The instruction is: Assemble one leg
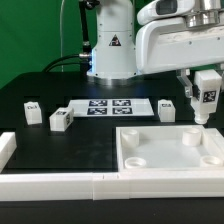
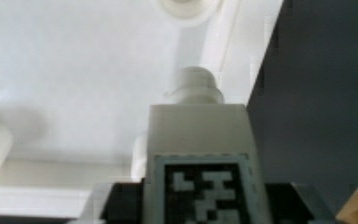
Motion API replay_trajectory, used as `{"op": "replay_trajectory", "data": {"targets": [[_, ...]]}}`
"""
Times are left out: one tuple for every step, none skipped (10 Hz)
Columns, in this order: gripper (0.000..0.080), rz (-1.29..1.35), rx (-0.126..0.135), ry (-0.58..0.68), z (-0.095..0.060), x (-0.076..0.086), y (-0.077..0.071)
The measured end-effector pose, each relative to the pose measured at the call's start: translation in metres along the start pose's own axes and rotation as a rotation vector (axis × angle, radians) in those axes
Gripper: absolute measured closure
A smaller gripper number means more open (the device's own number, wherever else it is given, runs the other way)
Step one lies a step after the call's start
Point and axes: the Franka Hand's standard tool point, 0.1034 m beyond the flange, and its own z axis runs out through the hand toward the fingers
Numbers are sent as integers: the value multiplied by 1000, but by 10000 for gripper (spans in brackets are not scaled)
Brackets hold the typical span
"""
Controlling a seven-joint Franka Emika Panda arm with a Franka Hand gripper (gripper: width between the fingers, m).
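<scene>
My gripper (image 1: 205,82) is shut on a white leg (image 1: 206,97) with a black-and-white tag on its side. I hold it upright, its threaded tip pointing down just above the far right corner of the white tray-like piece (image 1: 170,158). In the wrist view the leg (image 2: 201,140) fills the middle between my dark fingers (image 2: 119,203), with its tip over the tray's rim (image 2: 87,90) near a round corner socket (image 2: 181,8). Three more legs lie on the black table: one (image 1: 32,111), a second (image 1: 60,120) and a third (image 1: 166,109).
The marker board (image 1: 108,107) lies at mid table before the arm's base (image 1: 112,50). A white rail (image 1: 60,185) runs along the front edge, with a white block (image 1: 6,148) at the exterior view's left.
</scene>
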Motion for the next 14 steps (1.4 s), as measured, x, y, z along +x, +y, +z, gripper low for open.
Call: {"op": "replay_trajectory", "data": {"targets": [[512, 1, 1, -9, 1, -2, 0], [512, -1, -8, 43, -1, 4, 2], [512, -10, -33, 160, -1, 6, 7], [512, -33, -24, 109, 6, -1, 3], [512, -65, -26, 126, 8, 15, 5], [512, -65, -26, 135, 12, 26, 8], [512, -63, -26, 139, 17, 32, 10], [512, -68, -27, 144, 23, 40, 14], [512, -67, -26, 144, 24, 41, 14], [512, -67, -26, 143, 25, 40, 14], [512, -67, -26, 143, 25, 40, 14], [512, -69, -27, 141, 26, 39, 14], [512, -78, -30, 139, 30, 39, 19], [512, -76, -29, 140, 34, 43, 19]]}}
